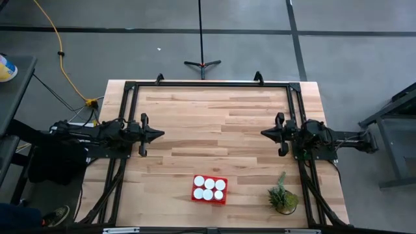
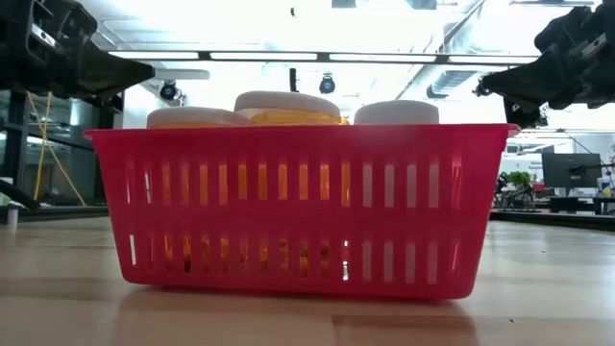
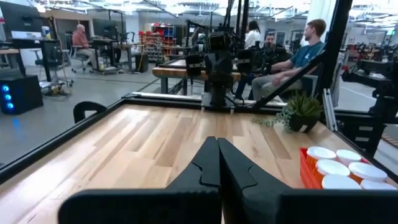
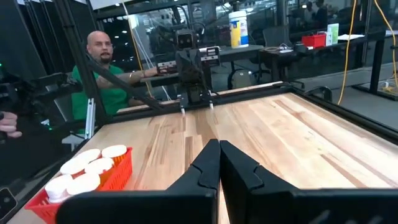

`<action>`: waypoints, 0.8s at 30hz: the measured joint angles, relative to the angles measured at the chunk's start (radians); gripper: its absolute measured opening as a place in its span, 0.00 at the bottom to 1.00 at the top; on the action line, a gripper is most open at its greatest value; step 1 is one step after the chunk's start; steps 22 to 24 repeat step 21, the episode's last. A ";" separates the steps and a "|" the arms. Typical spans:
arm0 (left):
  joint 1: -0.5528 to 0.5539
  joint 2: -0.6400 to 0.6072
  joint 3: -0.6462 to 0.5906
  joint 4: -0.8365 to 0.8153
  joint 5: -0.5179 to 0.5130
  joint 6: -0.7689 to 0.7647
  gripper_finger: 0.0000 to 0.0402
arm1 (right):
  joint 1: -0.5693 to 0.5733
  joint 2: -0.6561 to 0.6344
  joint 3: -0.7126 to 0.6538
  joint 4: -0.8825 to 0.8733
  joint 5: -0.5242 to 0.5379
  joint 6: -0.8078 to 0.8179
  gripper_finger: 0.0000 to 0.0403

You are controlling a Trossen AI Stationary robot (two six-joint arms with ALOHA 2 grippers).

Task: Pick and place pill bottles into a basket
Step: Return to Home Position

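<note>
The red mesh basket (image 1: 209, 190) stands on its flat bottom near the table's near edge, about midway across. Several pill bottles (image 1: 208, 188) with white caps stand upright inside it, packed side by side; the low view shows their orange bodies (image 2: 288, 117) behind the mesh. My left gripper (image 1: 161, 135) is shut, level above the table's left side, far from the basket. My right gripper (image 1: 264, 133) is shut, level above the right side, facing the left one. Each wrist view shows its own shut fingers (image 3: 217, 163) (image 4: 218, 163) and the basket off to one side.
A small green potted plant (image 1: 283, 196) stands at the near right, beside the basket. A black frame (image 1: 208, 84) runs along the table's far edge and both sides. People sit in the room beyond the table. Bare wood lies between the two grippers.
</note>
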 joint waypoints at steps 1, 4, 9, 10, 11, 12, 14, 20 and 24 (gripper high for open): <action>0.000 0.000 0.000 0.000 0.000 -0.002 0.07 | 0.000 0.000 0.000 0.000 0.001 0.000 0.00; 0.000 0.000 0.000 0.000 0.000 0.009 0.10 | 0.000 0.000 0.000 0.000 0.015 0.003 0.00; 0.000 0.000 0.000 0.000 0.004 0.049 0.08 | 0.000 0.000 0.000 0.000 0.024 0.004 0.00; 0.000 0.000 0.000 0.000 0.005 0.051 0.08 | 0.000 0.000 0.000 0.000 0.024 0.002 0.00; 0.000 0.000 0.000 0.000 0.005 0.051 0.07 | 0.000 0.000 0.000 0.000 0.024 0.001 0.00; 0.000 0.000 -0.001 0.000 0.005 0.051 0.07 | 0.000 0.000 0.000 0.000 0.024 0.001 0.00; 0.000 0.000 -0.001 0.000 0.005 0.051 0.07 | 0.000 0.000 0.000 -0.001 0.024 0.003 0.00; 0.000 0.000 -0.001 0.000 0.005 0.051 0.19 | 0.000 0.000 -0.001 -0.003 0.010 0.001 0.00; 0.000 0.000 -0.001 0.000 0.005 0.051 0.21 | 0.000 0.000 -0.001 -0.003 0.009 0.001 0.00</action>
